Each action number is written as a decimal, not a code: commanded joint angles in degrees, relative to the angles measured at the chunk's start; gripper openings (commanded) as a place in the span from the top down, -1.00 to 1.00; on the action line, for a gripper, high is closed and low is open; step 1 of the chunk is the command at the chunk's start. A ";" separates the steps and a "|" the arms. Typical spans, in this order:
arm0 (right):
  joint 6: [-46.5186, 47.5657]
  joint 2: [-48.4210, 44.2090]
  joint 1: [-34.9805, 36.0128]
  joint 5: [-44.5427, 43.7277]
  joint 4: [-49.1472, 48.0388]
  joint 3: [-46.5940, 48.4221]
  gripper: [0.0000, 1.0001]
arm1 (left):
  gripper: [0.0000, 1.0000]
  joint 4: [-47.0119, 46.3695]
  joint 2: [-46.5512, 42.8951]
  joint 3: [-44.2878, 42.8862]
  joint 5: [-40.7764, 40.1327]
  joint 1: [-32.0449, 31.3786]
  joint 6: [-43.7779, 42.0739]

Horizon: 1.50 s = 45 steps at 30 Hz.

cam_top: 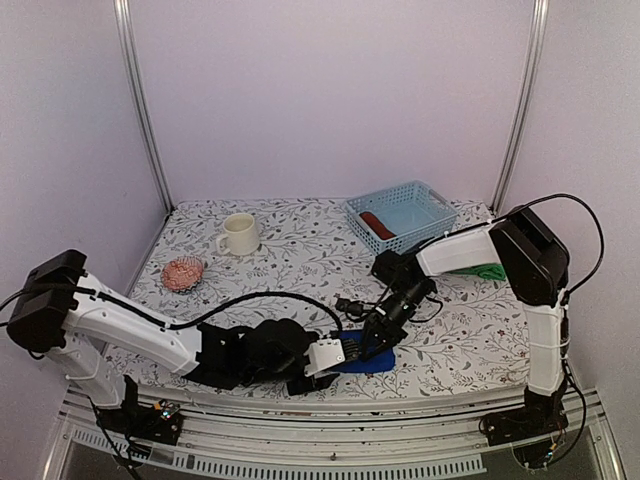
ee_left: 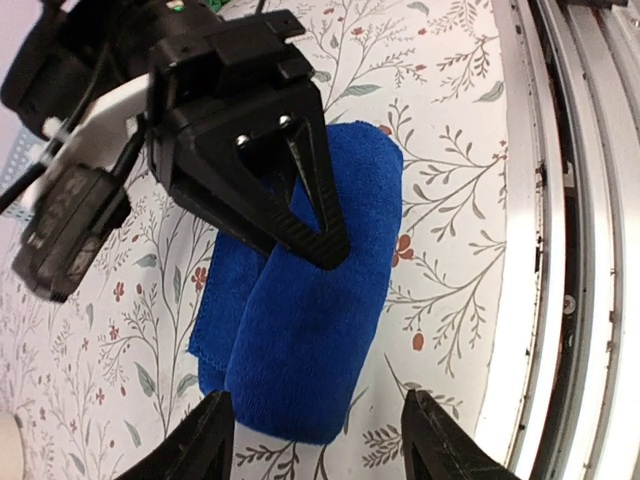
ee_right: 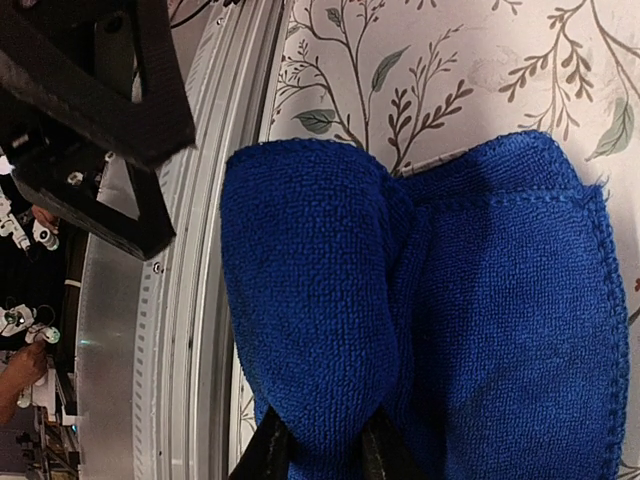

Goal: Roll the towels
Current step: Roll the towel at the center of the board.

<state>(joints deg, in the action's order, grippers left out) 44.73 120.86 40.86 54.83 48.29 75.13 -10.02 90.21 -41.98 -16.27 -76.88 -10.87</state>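
Our right gripper [ee_right: 325, 455] is clamped on the half-rolled towel [ee_right: 420, 300] at the near edge of the table [cam_top: 300, 260] — the roll's long axis follows that edge. Our left gripper [ee_left: 320, 440] stands apart, straddling the roll's other end — both arms equally near.

Pale lilac walls [cam_top: 330, 90] with two metal uprights [cam_top: 140, 100] enclose a table [cam_top: 300, 270] covered in white cloth printed with leafy sprigs, edged at its near side by aluminium rails [cam_top: 400, 440].

Overhead cam: soft even light, slightly hazy, weak shadows. My wrist cams sharp on the blue towel [ee_right: 500, 330]; glare off metal rail [ee_left: 530, 250] beside it.
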 commanded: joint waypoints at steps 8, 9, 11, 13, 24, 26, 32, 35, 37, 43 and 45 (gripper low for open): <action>-0.04 4.41 0.10 -3.95 8.72 3.30 0.69 | -0.21 3.21 15.16 -10.98 -7.06 -1.69 -13.61; -0.14 4.59 0.12 -4.04 8.79 3.57 0.68 | -0.21 3.25 16.31 -11.69 -7.86 -1.76 -13.95; -0.58 4.96 0.10 -4.22 8.98 4.25 0.67 | -0.19 3.30 17.87 -12.63 -8.68 -1.85 -14.30; -0.69 5.22 0.10 -4.29 9.43 4.85 0.66 | -0.09 3.50 18.90 -13.37 -8.93 -1.85 -14.44; -2.78 -8.07 -1.71 -7.62 9.98 7.62 0.06 | 0.62 13.56 18.30 -15.55 -3.41 -1.86 -6.93; -4.67 -11.97 -3.73 -8.27 8.36 7.56 0.03 | 0.68 14.84 17.31 -15.02 -1.26 -1.76 -5.25; -7.69 -23.51 -8.47 -9.26 4.66 3.65 0.02 | 0.78 19.67 16.26 -15.22 7.17 0.12 1.84; -8.93 -28.97 -12.22 -6.86 4.63 2.25 0.02 | 0.82 22.04 15.89 -15.30 14.43 2.91 6.42; -7.73 -33.73 -13.28 -7.03 4.20 -0.19 0.02 | 0.85 22.45 15.42 -14.65 19.63 5.00 8.86; -6.00 -44.11 -10.88 -18.97 -3.78 -12.82 0.07 | 0.91 23.70 17.35 -16.01 36.46 13.96 15.92; -4.90 -45.93 -8.46 -22.27 -5.60 -15.50 0.09 | 0.92 24.43 18.32 -17.22 39.55 15.76 16.96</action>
<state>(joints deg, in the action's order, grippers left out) 38.04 77.38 29.02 40.80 48.23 64.34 5.45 105.12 -58.72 9.67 -65.17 0.01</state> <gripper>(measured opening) 0.460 0.178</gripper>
